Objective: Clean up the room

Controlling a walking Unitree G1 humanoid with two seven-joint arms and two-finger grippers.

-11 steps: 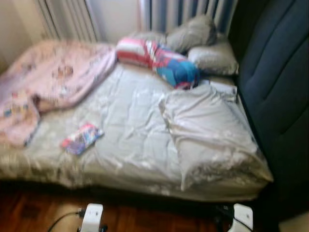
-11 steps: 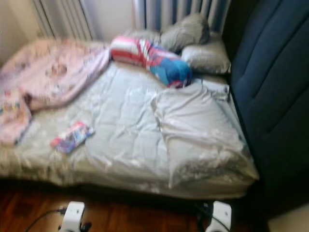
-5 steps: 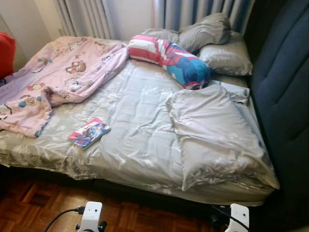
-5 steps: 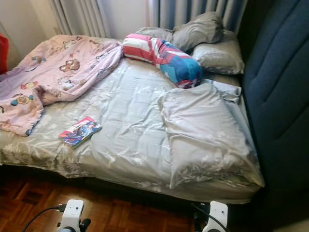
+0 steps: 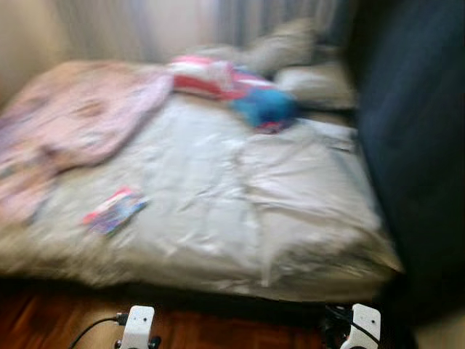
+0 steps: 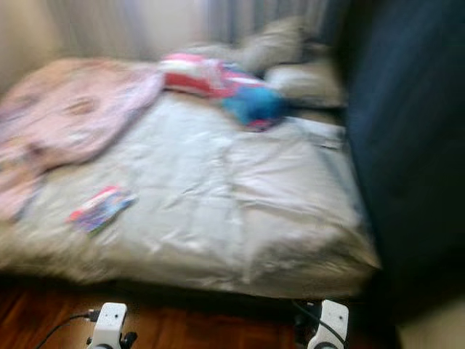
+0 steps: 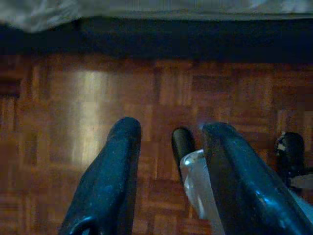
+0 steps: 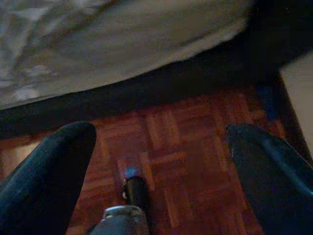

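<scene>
- Left wrist view: left end effector [image 7: 166,166] hangs spread over bare parquet floor [image 7: 73,107], bed edge [image 7: 146,10] just ahead.
- Right end effector [image 8: 161,161] spread wide too.
- Book [image 5: 112,211] sits beyond, near the bed's front edge, blurry.

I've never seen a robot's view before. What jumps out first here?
An unmade bed with a grey sheet, seen blurred. A red, white and blue bolster lies near the grey pillows at its head, a pink blanket is heaped on the robot's left, and a small colourful book sits near the front edge.
</scene>
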